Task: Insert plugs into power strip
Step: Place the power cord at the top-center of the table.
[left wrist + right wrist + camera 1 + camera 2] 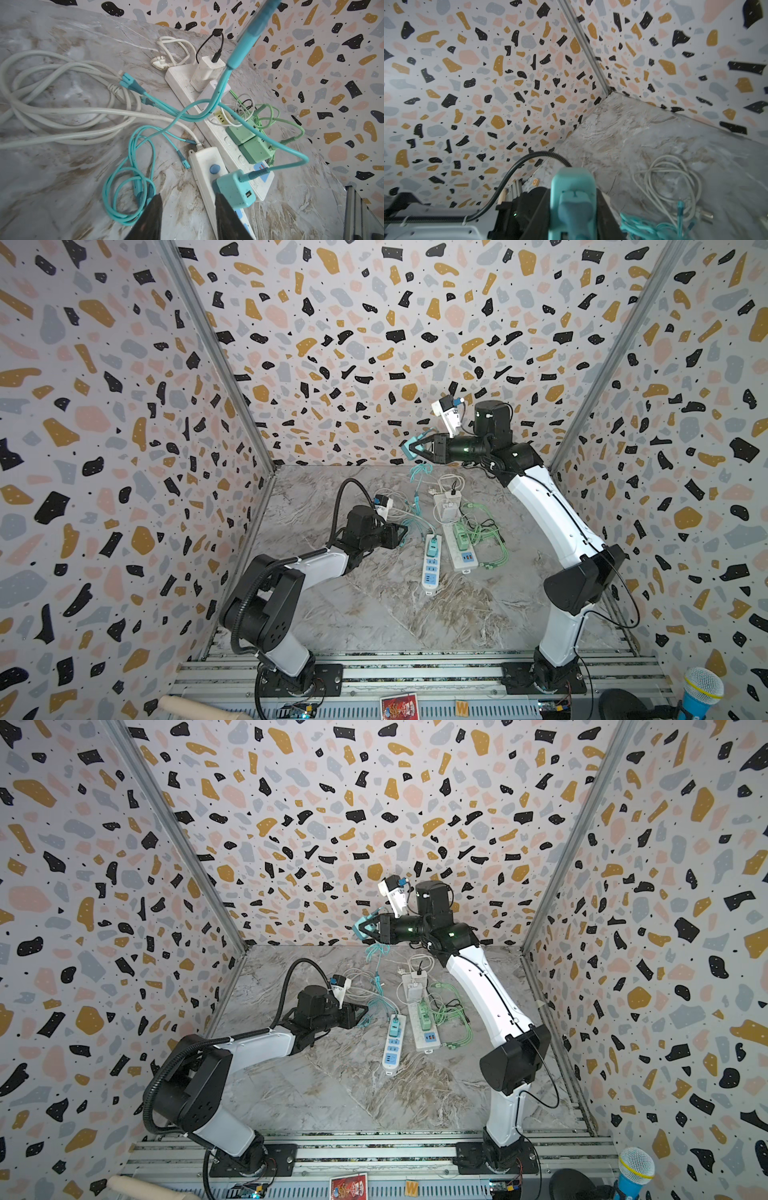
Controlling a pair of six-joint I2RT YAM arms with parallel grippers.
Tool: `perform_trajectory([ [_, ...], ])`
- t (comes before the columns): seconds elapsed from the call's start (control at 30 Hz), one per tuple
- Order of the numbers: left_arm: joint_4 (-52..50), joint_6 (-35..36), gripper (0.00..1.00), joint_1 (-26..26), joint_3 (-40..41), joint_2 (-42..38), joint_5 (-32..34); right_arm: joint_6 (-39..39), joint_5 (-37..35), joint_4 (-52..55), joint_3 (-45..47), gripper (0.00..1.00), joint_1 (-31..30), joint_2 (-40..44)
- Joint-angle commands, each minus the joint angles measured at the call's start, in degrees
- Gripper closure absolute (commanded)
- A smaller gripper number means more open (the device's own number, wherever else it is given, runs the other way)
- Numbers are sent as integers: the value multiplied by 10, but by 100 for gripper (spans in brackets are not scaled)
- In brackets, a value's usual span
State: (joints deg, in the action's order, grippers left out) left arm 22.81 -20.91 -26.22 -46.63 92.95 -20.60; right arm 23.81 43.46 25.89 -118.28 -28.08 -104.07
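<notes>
Right gripper [409,448] clamps a teal plug [572,195], raised well above the table [374,614] near the back wall [374,364]; its cable [239,54] hangs down. Left gripper [189,218] sits low, jaws apart, empty, just beside a second teal plug [234,189] seated in the small power strip [430,576]. Two green plugs [247,141] and white chargers [207,70] sit in the long power strip [459,552].

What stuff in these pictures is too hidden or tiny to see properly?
- Prongs of the held teal plug: the right wrist view shows only its cable end; the right pincer covers its sides.
- Narrow power strip past its seated teal plug: left wrist view, behind a finger of the left pincer, then cut off by the edge.
- Free sockets on the wide power strip: both top views, too small, green cables alongside.
- Red card: top view, cut by the bottom edge.
</notes>
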Motion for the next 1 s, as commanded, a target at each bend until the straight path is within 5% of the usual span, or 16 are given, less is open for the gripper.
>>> perform_trajectory([
  [0.0, 15, 20, 59, -1, -25, 4, 4, 30, 67, -53, 52, 96, 7, 93],
  [0.17, -6, 35, 58, 0, -26, -12, 45, 79, 126, -119, 166, 96, 33, 170],
  [0.5, -14, 41, 58, -1, -48, 6, 33, 8, 53, 28, 173, 96, 40, 244],
  [0.67, 2, 33, 59, -3, -45, 15, 27, 138, 163, -140, 267, 96, 44, 296],
  [0.97, -21, 10, 60, 23, -7, -56, 122, 154, 154, -200, 341, 96, -25, 271],
])
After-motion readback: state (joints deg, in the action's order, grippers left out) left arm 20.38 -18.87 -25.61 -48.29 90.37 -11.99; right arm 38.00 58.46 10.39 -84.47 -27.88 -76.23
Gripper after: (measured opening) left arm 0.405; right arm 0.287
